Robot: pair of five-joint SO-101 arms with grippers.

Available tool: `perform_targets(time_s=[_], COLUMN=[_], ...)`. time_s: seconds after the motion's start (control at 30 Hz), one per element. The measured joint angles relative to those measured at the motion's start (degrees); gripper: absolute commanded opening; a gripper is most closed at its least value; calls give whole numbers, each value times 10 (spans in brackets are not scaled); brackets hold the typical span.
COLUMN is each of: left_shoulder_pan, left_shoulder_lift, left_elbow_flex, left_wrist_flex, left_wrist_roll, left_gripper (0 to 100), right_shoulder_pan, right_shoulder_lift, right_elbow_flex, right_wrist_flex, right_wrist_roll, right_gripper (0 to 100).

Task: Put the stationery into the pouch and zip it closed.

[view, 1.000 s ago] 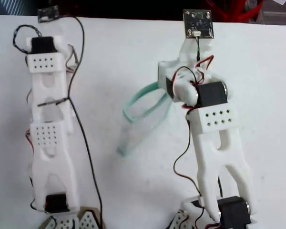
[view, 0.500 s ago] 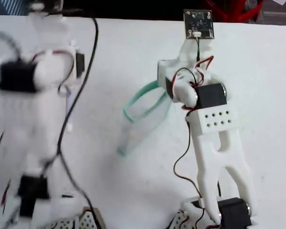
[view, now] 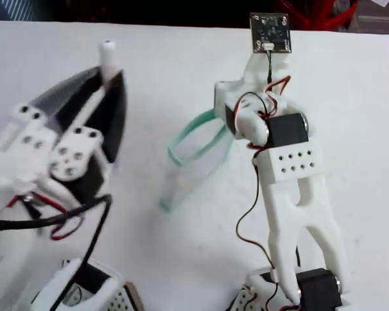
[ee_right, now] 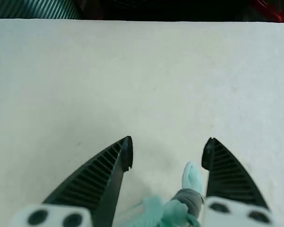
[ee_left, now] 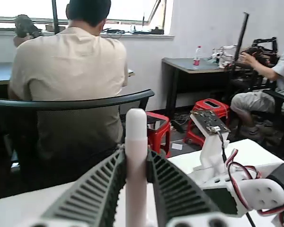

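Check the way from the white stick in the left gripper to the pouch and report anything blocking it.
Nothing visible blocks it. The left gripper clamps the white stick, and no object lies on the table between it and the pouch. The right gripper, jaws open, sits at the pouch's teal edge.

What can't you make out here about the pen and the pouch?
White pen: its lower end, left wrist view, hidden between the jaws of the left pincer and cut off at the frame edge.
Pouch: its far end, high view, covered by the right arm.
Pouch contents: high view, too faint to tell.
Teal pouch piece by the open right pincer: right wrist view, cut off at the edge; zip pull or not, unclear.
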Motion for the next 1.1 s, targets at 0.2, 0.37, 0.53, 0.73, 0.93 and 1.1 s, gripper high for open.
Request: perform_targets(time_s=[0.2, 0.37, 0.53, 0.73, 0.93, 1.1], left_shoulder_pan=[55, 62, 61, 61, 62, 62], left_shoulder_lift=[-123, -127, -110, -28, -18, -18], left_elbow_flex=[247, 408, 422, 433, 470, 462], left_wrist_flex=[-247, -463, -525, -547, -547, -547], left_wrist_roll=[0, 0, 0, -1, -1, -1], left_gripper=[24, 24, 24, 24, 24, 24], right_shoulder_pan=[0, 0, 0, 0, 0, 0], right_shoulder_lift=[0, 0, 0, 0, 0, 0], right_elbow_flex=[0, 0, 2, 3, 4, 4], right_wrist_flex=[0, 0, 0, 0, 0, 0], right_wrist_roll=[-3, -3, -3, -3, -3, -3], right_gripper=[240, 240, 240, 240, 240, 240])
